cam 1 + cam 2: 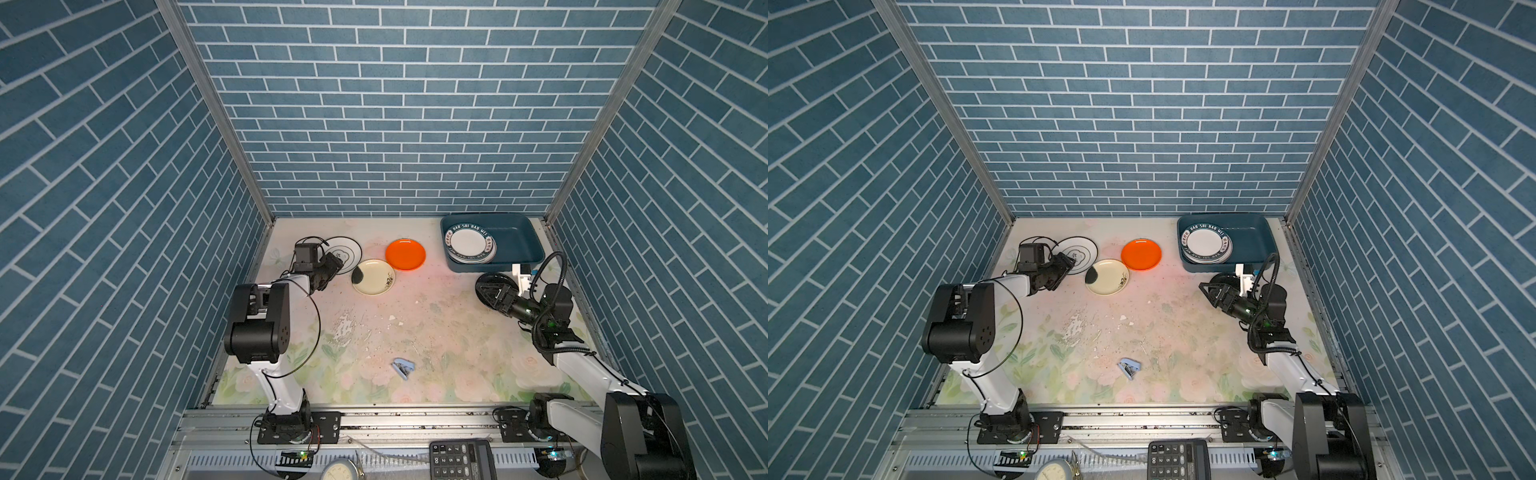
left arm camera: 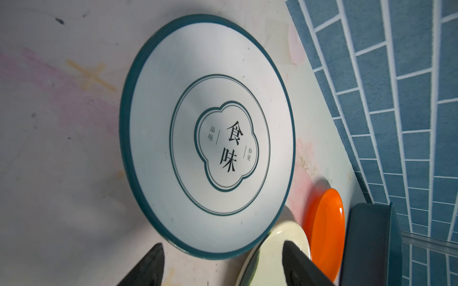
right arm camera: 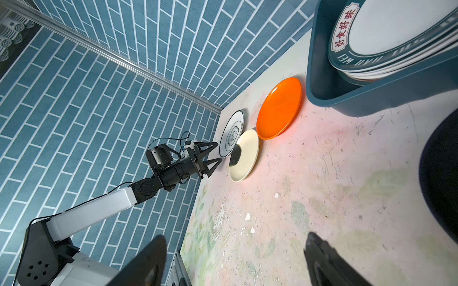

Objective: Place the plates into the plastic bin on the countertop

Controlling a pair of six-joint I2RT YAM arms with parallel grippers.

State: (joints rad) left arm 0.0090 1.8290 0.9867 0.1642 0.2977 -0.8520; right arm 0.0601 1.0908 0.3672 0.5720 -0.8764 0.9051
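Four plates lie outside the plastic bin, which sits at 1 o'clock on the bench and holds a stack of lettered plates.

Step in hand, as I judge it: grasp the white teal-rimmed plate at 11 o'clock. The left gripper stands at that plate's 7 o'clock edge, jaws apart, nothing held. I should seat the rim deep between the fingers, close firmly, then lift clear before travelling.

Caution: the cream plate lies just beside the white one; whether they touch I cannot tell. I must avoid pinching both. The orange plate lies along the route. The right gripper, wide and empty, hovers beside the black plate at the bin's 6 o'clock side.
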